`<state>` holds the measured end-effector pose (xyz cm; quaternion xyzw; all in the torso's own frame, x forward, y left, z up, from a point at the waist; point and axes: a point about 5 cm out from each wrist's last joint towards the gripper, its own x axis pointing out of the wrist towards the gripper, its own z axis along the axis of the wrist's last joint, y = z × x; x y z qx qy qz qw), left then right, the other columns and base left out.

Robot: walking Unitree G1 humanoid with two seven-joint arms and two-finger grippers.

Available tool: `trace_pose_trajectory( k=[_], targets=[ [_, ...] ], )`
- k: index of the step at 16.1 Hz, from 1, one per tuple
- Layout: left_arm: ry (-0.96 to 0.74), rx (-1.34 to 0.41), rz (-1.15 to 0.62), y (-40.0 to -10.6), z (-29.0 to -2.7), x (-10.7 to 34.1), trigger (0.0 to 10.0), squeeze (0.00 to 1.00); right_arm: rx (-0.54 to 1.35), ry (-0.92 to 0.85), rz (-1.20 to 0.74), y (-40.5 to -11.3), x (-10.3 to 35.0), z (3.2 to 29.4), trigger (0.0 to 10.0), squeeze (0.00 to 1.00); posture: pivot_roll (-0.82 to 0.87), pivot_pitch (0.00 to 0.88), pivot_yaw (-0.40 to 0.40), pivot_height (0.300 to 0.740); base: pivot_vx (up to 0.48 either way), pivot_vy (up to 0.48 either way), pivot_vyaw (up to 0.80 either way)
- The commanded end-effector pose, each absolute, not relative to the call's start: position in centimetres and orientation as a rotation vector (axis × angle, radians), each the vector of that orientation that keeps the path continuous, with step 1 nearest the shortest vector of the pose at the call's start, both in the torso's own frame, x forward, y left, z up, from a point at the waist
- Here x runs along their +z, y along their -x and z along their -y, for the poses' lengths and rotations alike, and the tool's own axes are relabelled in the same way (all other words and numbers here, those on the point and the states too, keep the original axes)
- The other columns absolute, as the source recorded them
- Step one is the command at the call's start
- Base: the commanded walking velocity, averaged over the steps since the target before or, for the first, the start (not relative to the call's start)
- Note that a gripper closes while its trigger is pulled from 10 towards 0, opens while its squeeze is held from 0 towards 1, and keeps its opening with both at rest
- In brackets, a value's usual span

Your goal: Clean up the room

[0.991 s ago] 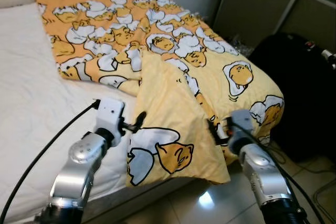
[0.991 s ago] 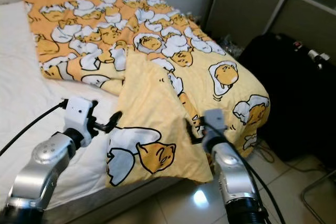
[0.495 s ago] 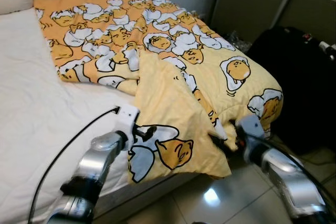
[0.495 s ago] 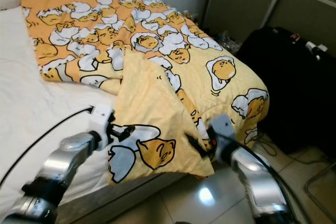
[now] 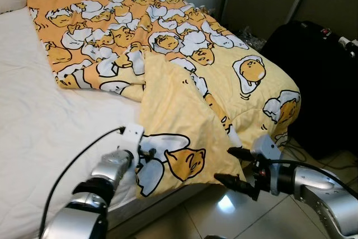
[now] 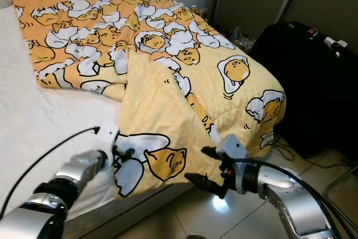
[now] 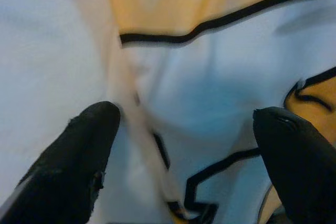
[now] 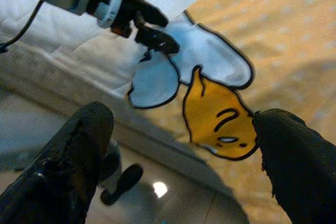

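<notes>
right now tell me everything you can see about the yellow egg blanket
The blanket is soft, quilted-looking fabric, yellow-orange and printed with cartoon egg characters. It lies rumpled over the far and right part of the bed, on the white mattress, one side draping over the bed's end. A paler corner flap is folded toward the robot and hangs over the near edge. The left gripper is open at the flap's left edge; the right gripper is open at its lower right corner.
</notes>
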<state>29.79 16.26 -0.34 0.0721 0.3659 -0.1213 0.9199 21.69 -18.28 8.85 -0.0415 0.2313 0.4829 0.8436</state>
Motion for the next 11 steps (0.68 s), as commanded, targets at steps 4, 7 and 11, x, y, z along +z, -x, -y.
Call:
trace_pose_trajectory(
  k=[4,7,11],
  targets=[
    [0.027,-0.189,-0.757,-29.2,-15.3,-1.2,1.4,0.00,1.070,0.094,-0.522,-21.2,9.6,18.5,10.0,1.00,-0.25,0.000,-0.027,0.740,0.000,0.000,0.00],
    [0.021,-0.183,-0.769,-29.0,-15.2,-1.6,0.0,0.00,1.077,0.109,-0.526,-21.2,9.7,18.5,10.0,1.00,-0.26,0.000,-0.027,0.740,0.000,0.000,0.00],
    [0.014,-0.178,-0.775,-28.8,-15.2,-1.8,0.0,0.00,1.082,0.126,-0.532,-21.1,9.7,18.4,10.0,0.79,-0.26,0.000,-0.032,0.740,0.000,0.000,0.00]
  ],
)
